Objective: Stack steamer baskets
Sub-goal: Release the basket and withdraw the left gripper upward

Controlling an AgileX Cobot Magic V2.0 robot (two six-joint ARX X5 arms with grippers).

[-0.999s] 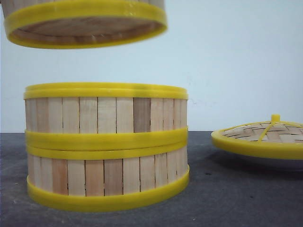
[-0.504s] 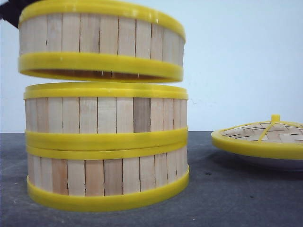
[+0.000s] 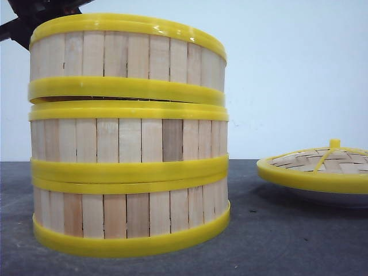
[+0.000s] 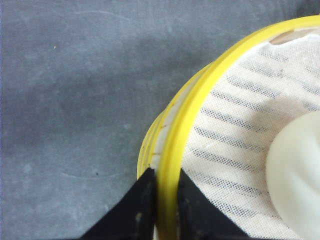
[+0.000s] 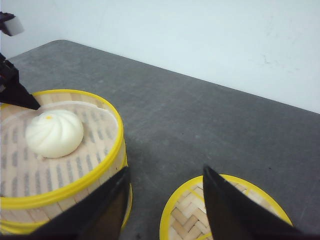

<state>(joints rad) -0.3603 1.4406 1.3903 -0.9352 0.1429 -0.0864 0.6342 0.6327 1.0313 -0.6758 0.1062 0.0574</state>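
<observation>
Three steamer baskets form one stack in the front view. The bottom basket [image 3: 129,215] and middle basket [image 3: 129,138] sit squarely. The top basket [image 3: 126,54] lies slightly tilted on them, with a thin gap under its left side. My left gripper [image 4: 165,176] is shut on the top basket's yellow rim [image 4: 197,105], one finger inside and one outside. A white bun [image 4: 300,175] rests on the cloth liner inside it. My right gripper [image 5: 165,200] hangs open beside the stack with nothing between its fingers, above the lid.
The domed woven lid [image 3: 322,167] with its yellow rim and knob lies on a white plate [image 3: 339,200] to the right of the stack. Dark grey table [image 3: 276,241] runs between them. A pale wall stands behind.
The top basket, held by my left gripper, came down from high above the stack and now sits on the middle basket. The lid and the lower baskets have not moved.
</observation>
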